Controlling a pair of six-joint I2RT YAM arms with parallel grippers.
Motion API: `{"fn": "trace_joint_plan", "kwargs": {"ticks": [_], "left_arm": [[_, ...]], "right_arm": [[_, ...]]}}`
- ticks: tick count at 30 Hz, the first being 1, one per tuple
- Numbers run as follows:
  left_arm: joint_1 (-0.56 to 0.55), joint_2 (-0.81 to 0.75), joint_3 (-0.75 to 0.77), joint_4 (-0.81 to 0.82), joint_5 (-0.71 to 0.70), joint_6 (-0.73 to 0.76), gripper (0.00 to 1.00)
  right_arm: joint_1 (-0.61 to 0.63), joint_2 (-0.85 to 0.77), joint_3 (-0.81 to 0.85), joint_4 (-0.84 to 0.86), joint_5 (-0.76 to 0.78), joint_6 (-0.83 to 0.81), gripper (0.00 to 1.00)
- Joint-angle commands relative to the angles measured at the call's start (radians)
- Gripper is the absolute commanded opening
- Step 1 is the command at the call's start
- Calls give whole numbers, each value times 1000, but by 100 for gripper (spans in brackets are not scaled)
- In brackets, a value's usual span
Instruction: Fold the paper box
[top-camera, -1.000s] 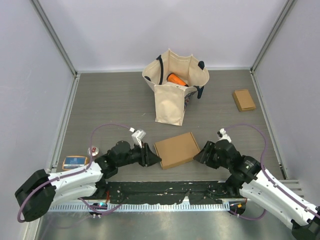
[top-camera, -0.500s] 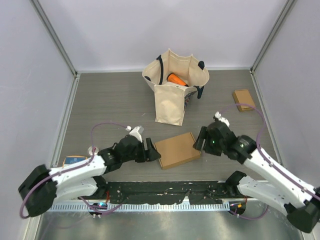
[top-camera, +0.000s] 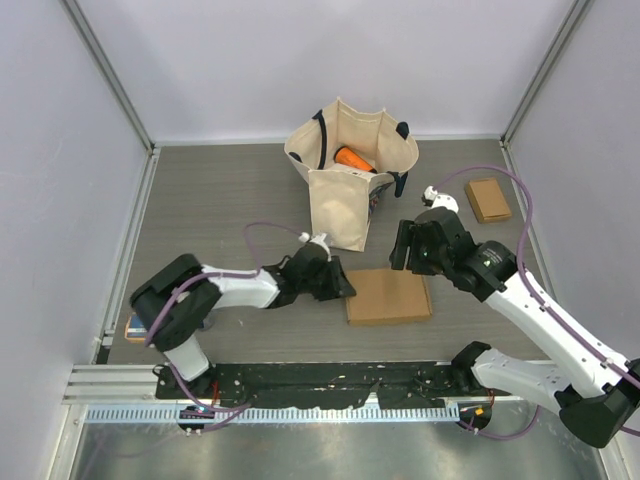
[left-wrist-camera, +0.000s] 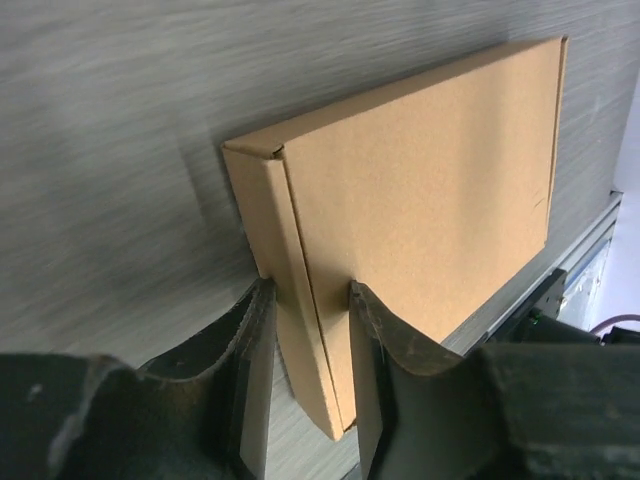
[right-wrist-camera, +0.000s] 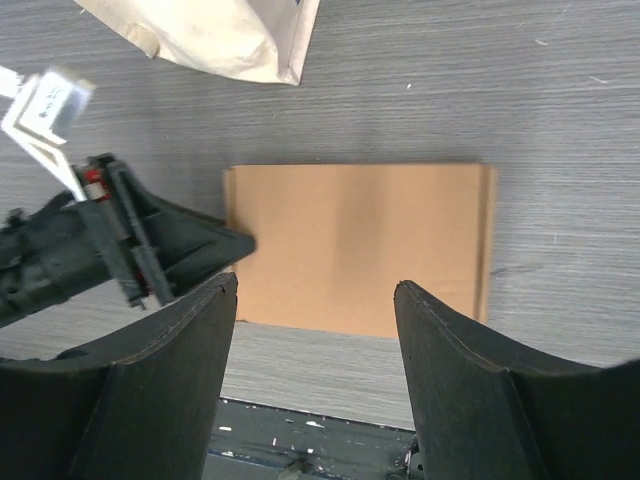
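Note:
The flat brown paper box (top-camera: 388, 296) lies on the grey table in front of the tote bag. My left gripper (top-camera: 340, 287) is at the box's left edge, arm stretched low over the table. In the left wrist view the box (left-wrist-camera: 420, 180) stands edge-on between my fingers, and the left gripper (left-wrist-camera: 305, 340) is shut on its narrow side flap. My right gripper (top-camera: 405, 250) hangs open above the box's far right part, touching nothing. In the right wrist view the box (right-wrist-camera: 360, 250) shows below the open right gripper (right-wrist-camera: 315, 330), with the left gripper (right-wrist-camera: 150, 250) at its left edge.
A cream tote bag (top-camera: 350, 170) with an orange object (top-camera: 353, 158) inside stands behind the box. A small brown box (top-camera: 487, 199) lies at the back right. A blue and orange item (top-camera: 133, 326) lies at the left edge. A black rail (top-camera: 330, 380) runs along the front.
The left gripper has moved right and toward the tote bag with the box, which now lies further right and square to the table edge. The right arm has lifted up and back off the box.

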Motion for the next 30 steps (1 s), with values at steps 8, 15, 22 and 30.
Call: {"fn": "trace_joint_plan", "kwargs": {"ticks": [8, 15, 22, 30], "left_arm": [[-157, 415, 441, 95, 53, -27, 26], [-233, 579, 651, 155, 75, -139, 27], [-315, 650, 733, 202, 68, -246, 25], [-353, 627, 685, 244, 53, -289, 30]], "right_arm": [[-13, -161, 20, -50, 69, 15, 70], [-13, -207, 24, -81, 85, 26, 70], [-14, -229, 47, -87, 85, 36, 70], [-11, -252, 17, -76, 58, 47, 70]]}}
